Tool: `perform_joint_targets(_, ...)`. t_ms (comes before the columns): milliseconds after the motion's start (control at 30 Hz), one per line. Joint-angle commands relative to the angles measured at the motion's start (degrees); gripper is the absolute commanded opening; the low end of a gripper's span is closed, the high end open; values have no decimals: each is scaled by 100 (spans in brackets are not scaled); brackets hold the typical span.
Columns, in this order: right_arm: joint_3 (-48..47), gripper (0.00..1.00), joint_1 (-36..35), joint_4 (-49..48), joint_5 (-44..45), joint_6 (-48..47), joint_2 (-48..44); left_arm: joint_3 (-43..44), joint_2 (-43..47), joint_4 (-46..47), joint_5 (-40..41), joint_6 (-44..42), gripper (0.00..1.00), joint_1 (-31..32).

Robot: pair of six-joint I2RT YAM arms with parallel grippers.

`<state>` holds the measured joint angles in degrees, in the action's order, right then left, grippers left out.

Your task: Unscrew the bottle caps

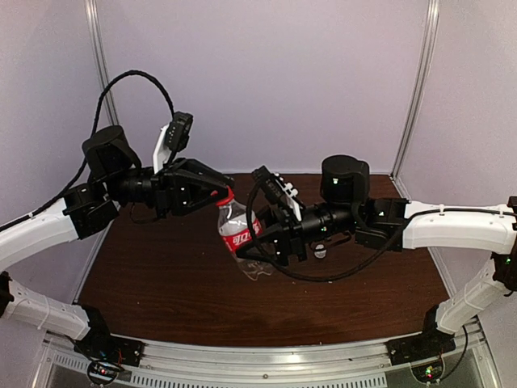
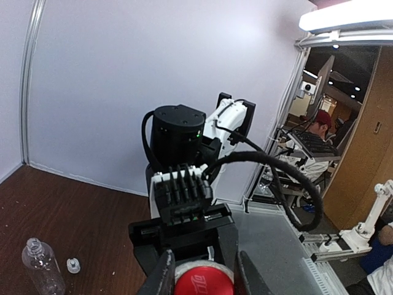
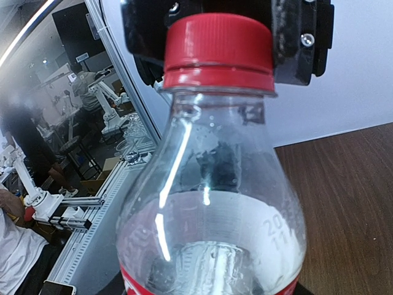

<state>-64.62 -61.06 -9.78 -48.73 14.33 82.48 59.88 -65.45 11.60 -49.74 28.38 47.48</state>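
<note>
Red cap clamped between closed jaws of left gripper. Small bottle gripped at label by part-closed right gripper. Taller bottle seen standing on table, white cap just beside it.

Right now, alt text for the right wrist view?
A red ribbed plastic screw cap, clamped between the black fingers of the left gripper, tops a clear plastic bottle with a red label that fills the frame. Behind lie a brown wooden table and a pale wall.
</note>
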Motion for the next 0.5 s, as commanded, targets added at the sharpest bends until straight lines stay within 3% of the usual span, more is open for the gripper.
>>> perform_joint_targets(0,-143,33,-11,2,207,-116,-200,-11,-20,203,23,9,21,40)
perform_joint_targets(200,-189,32,19,188,738,-223,-276,-20,16,-43,325,-6,0,98)
perform_joint_targets(367,-392,31,24,730,1771,-550,-251,77,165,-573,1246,-83,0,179)
perform_joint_targets(467,-511,30,24,933,2634,-765,-212,303,177,-1180,2332,100,0,267)
